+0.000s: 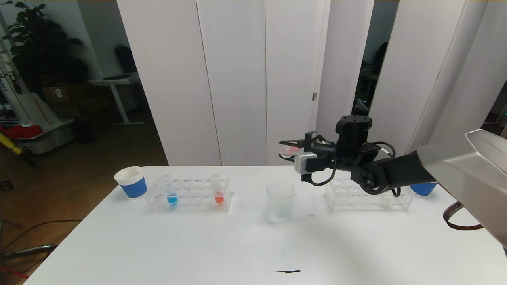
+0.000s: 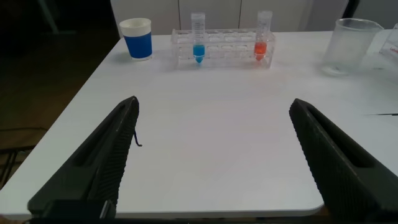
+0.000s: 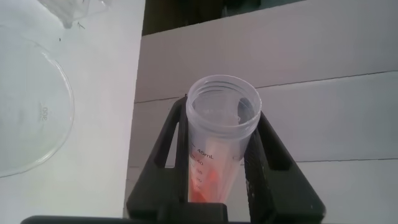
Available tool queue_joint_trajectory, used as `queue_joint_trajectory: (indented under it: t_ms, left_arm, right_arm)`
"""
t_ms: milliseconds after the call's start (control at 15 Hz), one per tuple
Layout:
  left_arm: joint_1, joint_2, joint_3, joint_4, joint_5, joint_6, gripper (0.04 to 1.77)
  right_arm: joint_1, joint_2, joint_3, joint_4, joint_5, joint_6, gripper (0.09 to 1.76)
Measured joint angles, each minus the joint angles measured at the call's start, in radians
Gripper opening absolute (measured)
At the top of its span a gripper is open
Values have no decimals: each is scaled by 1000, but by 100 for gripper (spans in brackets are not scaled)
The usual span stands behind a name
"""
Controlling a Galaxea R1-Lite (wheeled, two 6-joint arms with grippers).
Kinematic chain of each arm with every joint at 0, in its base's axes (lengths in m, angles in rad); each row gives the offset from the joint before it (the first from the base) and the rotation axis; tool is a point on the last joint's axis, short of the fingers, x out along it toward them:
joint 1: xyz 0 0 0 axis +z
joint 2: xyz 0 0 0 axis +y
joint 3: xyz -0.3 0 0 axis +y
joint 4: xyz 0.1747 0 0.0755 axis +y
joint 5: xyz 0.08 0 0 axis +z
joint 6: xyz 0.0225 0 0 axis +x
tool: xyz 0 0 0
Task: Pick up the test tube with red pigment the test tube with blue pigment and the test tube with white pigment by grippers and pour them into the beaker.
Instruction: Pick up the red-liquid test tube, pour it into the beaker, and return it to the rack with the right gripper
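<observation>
My right gripper (image 1: 282,149) is shut on a clear tube with orange-red pigment (image 1: 288,150), held roughly level above and behind the beaker (image 1: 280,202). In the right wrist view the tube (image 3: 221,143) sits between the fingers (image 3: 171,155), open mouth outward, pigment at its base; the beaker's rim (image 3: 37,112) shows to one side. The blue-pigment tube (image 1: 171,194) and another orange-red tube (image 1: 218,192) stand in the left rack (image 1: 188,206). A pale tube (image 1: 386,201) stands in the right rack (image 1: 356,200), partly behind my arm. My left gripper (image 2: 214,104) is open and empty over the table's near part.
A white paper cup with a blue band (image 1: 131,182) stands at the far left, another (image 1: 423,188) behind my right arm. The left wrist view shows the cup (image 2: 137,38), blue tube (image 2: 198,40), red tube (image 2: 262,40) and beaker (image 2: 351,46).
</observation>
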Motion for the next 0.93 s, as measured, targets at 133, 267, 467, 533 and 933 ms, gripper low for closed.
queue_joint_trajectory:
  t_ms: [133,267,467,533,933]
  left_arm:
    - [0,0,0,0,0,0,173]
    - [0,0,0,0,0,0,173]
    - [0,0,0,0,0,0,173]
    - [0,0,0,0,0,0,173]
    - [0,0,0,0,0,0,173]
  right_arm:
    - [-3,5,-1,-15,-2,-21,58]
    - [-3,9,1,-22,-6,-71,58]
    - [-4,25,-3,-32,-6,-87,58]
    - [-4,31,-6,-34,-6,-102,58]
    - [-5,59,-41,-34,18,-163,58]
